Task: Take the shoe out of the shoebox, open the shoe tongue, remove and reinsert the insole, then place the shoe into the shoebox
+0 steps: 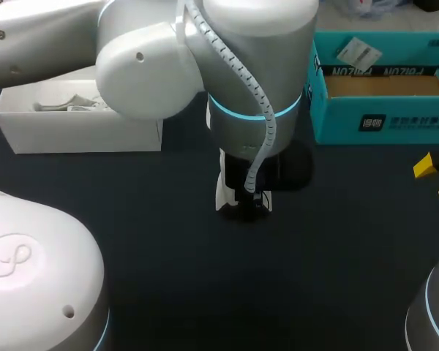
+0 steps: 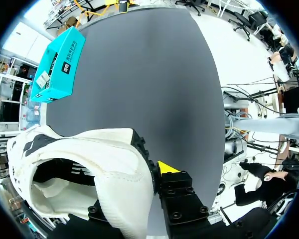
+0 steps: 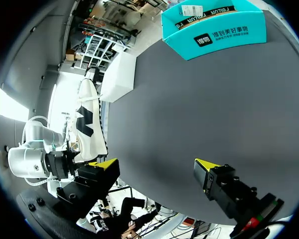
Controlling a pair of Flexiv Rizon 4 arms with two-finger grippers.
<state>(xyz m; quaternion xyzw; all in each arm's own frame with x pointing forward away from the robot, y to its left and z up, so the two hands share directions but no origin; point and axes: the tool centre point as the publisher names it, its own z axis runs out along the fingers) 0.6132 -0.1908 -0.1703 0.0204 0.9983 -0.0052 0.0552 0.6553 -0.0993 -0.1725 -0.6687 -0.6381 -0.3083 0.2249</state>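
A white shoe [image 2: 94, 164] with black side marks hangs over the dark table, its opening facing the left wrist camera. My left gripper [image 2: 134, 191] is shut on its heel wall, with one yellow fingertip [image 2: 167, 168] outside and the other finger hidden by the shoe. In the head view my left arm covers nearly all of the shoe [image 1: 225, 191] at the table's middle. The teal shoebox [image 1: 380, 121] stands open at the back right. My right gripper [image 3: 154, 167] stands open with nothing between its fingers, raised at the right edge [image 1: 435, 181]; ahead of it hangs the shoe [image 3: 87, 119].
A white open box [image 1: 80, 131] with pale items inside sits at the back left. The teal shoebox [image 3: 214, 25] carries a white label on its rim. The dark tabletop [image 1: 205, 278] spreads between the boxes and the front.
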